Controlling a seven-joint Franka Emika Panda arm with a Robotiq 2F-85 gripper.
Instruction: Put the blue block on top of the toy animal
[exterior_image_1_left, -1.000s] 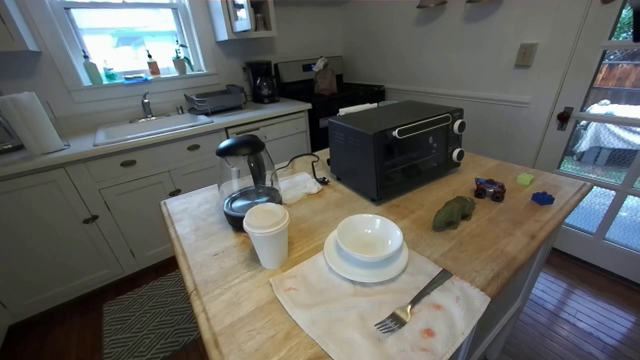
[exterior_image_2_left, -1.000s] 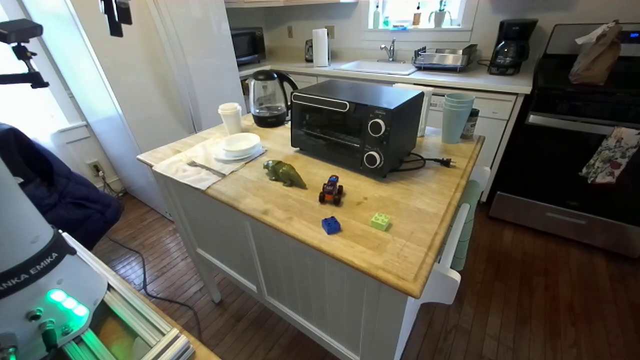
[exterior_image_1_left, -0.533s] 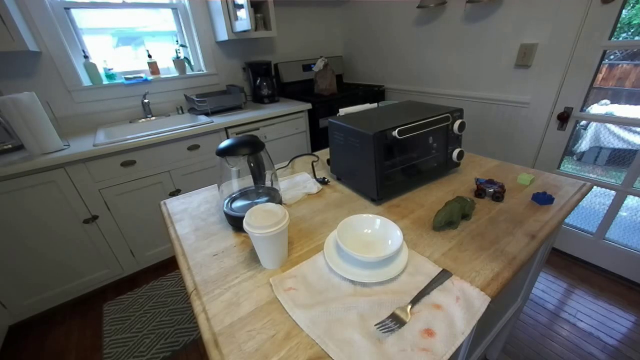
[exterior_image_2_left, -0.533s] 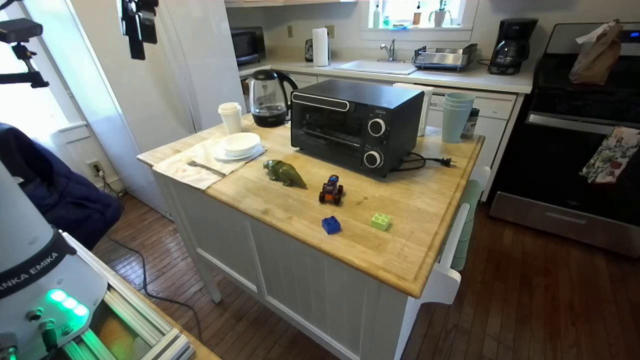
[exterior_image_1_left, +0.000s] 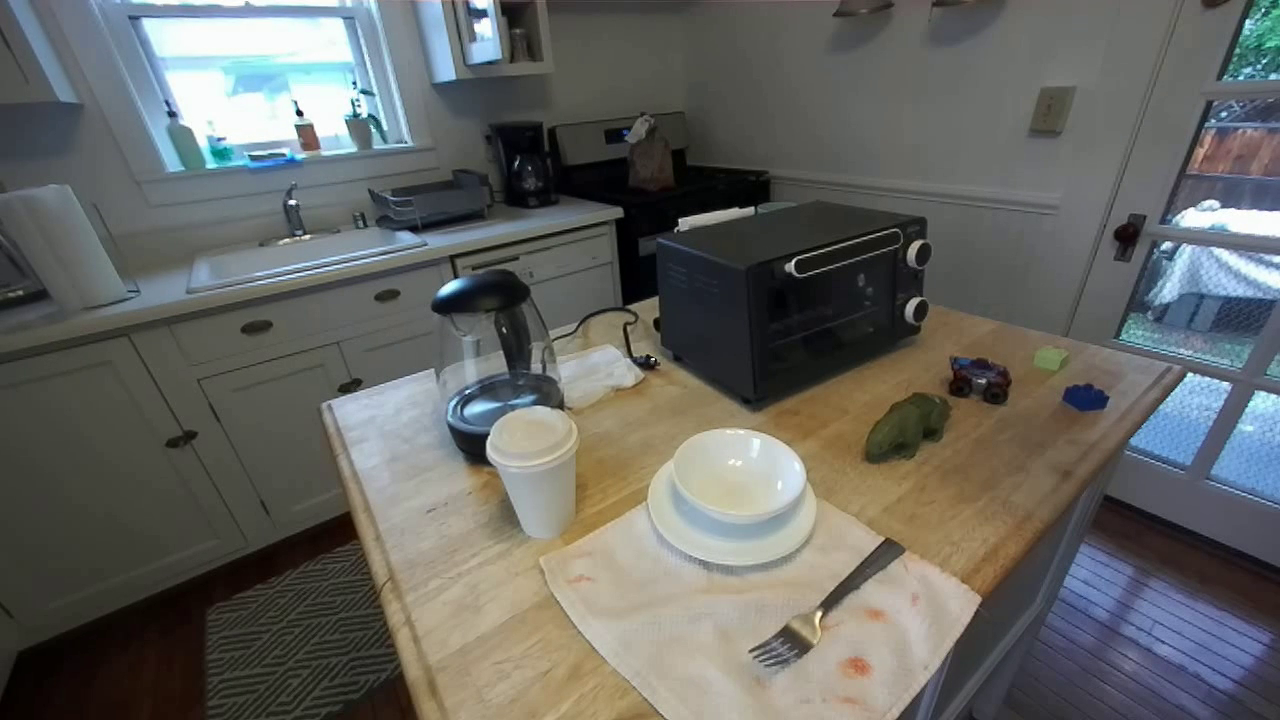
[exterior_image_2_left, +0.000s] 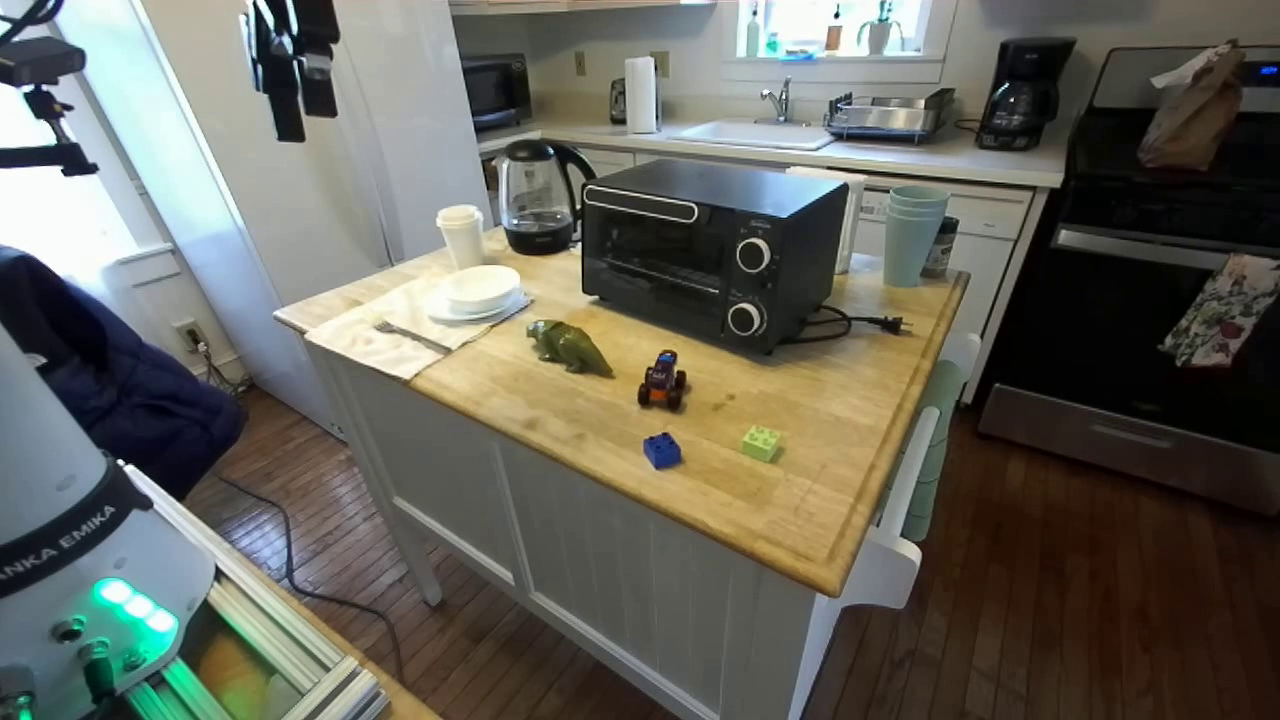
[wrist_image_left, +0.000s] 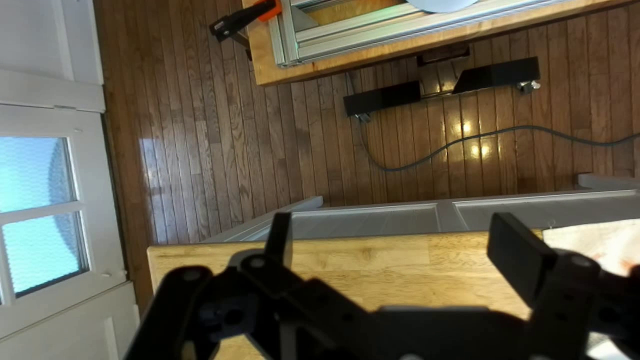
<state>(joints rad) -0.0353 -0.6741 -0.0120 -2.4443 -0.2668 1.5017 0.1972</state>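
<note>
The blue block (exterior_image_2_left: 661, 451) lies on the wooden tabletop near its edge; it also shows in an exterior view (exterior_image_1_left: 1085, 397). The toy animal (exterior_image_2_left: 567, 347), a green lumpy figure, stands on the same tabletop, also visible in an exterior view (exterior_image_1_left: 908, 427). Nothing rests on its back. My gripper (exterior_image_2_left: 306, 122) hangs high in the air, well above the tabletop and apart from both. In the wrist view the gripper (wrist_image_left: 392, 222) has its fingers wide apart with nothing between them. The block and the toy animal do not show in the wrist view.
A toy truck (exterior_image_2_left: 662, 380) stands between the toy animal and the blue block. A light green block (exterior_image_2_left: 761, 443) lies beside the blue block. A black toaster oven (exterior_image_2_left: 710, 255), a kettle (exterior_image_1_left: 497, 360), a white cup (exterior_image_1_left: 535, 470) and a bowl (exterior_image_1_left: 740, 475) stand on the tabletop.
My gripper has moved right and down in an exterior view, and more of it shows now. The block, toy animal and other objects have not moved.
</note>
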